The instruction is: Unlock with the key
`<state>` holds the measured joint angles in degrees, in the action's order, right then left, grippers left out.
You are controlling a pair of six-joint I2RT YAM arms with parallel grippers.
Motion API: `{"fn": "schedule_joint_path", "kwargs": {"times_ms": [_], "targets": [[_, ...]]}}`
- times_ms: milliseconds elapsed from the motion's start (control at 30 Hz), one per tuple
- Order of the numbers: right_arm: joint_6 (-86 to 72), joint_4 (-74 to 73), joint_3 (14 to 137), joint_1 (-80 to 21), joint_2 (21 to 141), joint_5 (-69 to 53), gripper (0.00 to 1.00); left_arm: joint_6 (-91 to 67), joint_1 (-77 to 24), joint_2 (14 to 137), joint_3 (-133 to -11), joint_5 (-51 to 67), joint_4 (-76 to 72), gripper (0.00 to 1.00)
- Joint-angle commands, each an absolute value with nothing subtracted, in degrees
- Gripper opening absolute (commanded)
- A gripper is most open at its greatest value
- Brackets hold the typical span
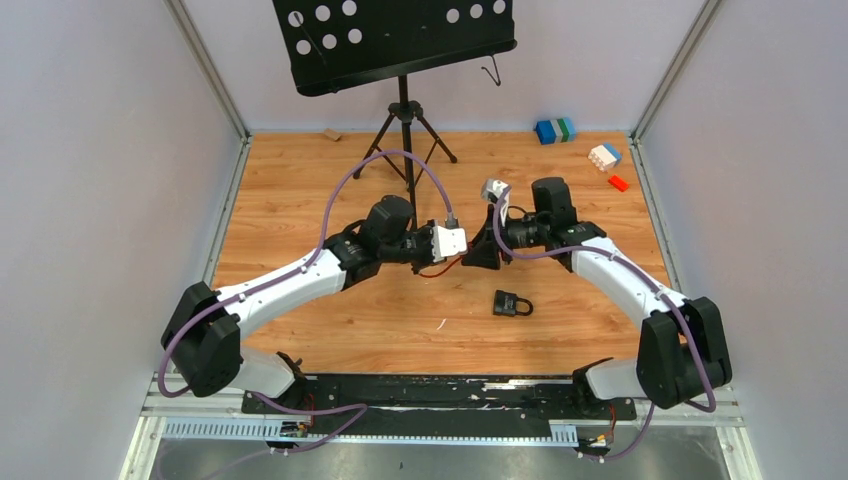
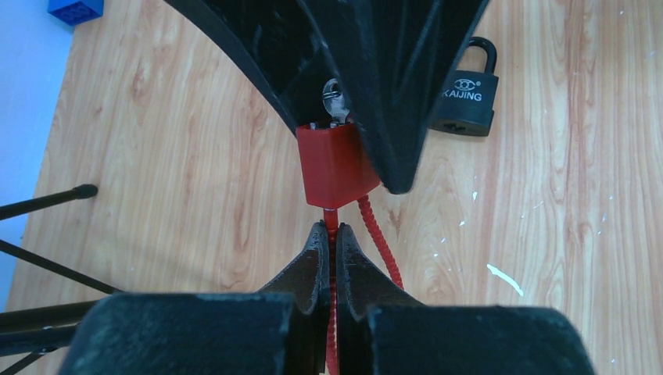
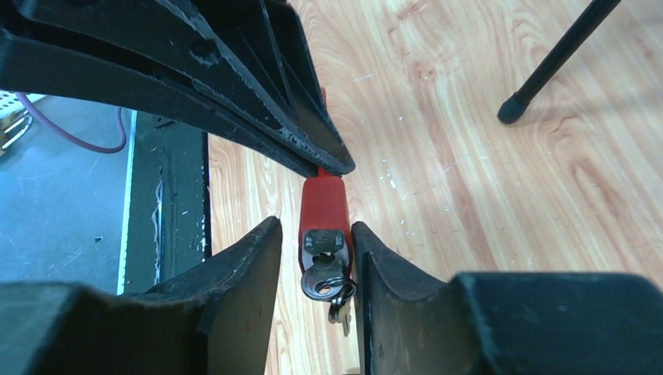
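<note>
Hanging up off the table (image 1: pixel 300 190) right where the two arms meet is the red lock (image 2: pixel 335 166), so that's where the action is. The left gripper (image 2: pixel 334 233) has its fingers squeezed tight together on the red cable (image 2: pixel 381 242) that comes out of the bottom of the lock body, and the ribbed part of that cable loops off to one side. At the other end of the body the key (image 3: pixel 322 283) sits in the keyhole, with a second key dangling off the same ring. The right gripper (image 3: pixel 316 226) is lined up around that end, but its fingers (image 3: pixel 242 273) are spread. From the right wrist view you can see wood grain between one finger and the lock, while the other finger is just beside the body, and tbh I can't tell if it's touching. So nothing is pinching the key itself. Down on the wood, near the right arm and well apart from the red lock, a black padlock (image 1: pixel 511 303) lies flat with its shackle closed. At the back there's a music stand (image 1: pixel 405 110) on its tripod, and in the far right corner a blue-and-green block (image 1: pixel 555 130), a white block (image 1: pixel 604 156) and a small red block (image 1: pixel 618 183).
</note>
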<state>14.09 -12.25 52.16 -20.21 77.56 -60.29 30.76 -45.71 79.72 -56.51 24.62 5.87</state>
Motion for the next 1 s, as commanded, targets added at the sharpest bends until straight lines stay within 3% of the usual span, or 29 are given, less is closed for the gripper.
{"fn": "schedule_joint_path", "kwargs": {"times_ms": [0, 400, 733, 833, 967], "targets": [[17.7, -15.8, 54.7, -21.7, 78.6, -61.2, 0.41, 34.6, -46.7, 79.0, -59.3, 23.2, 7.2, 0.0], [18.0, -16.8, 56.1, -22.6, 80.4, -60.3, 0.52, 36.6, -48.3, 80.1, -59.3, 21.6, 8.9, 0.0], [18.7, -18.0, 57.0, -24.1, 82.6, -59.7, 0.46, 35.9, -48.8, 80.0, -59.5, 21.5, 8.6, 0.0], [18.8, -18.1, 57.1, -24.1, 82.6, -59.8, 0.33, 35.8, -48.8, 80.0, -59.6, 21.6, 8.6, 0.0], [18.9, -18.3, 57.3, -24.2, 82.2, -60.0, 0.02, 35.9, -48.8, 79.7, -59.2, 21.5, 8.6, 0.0]]}}
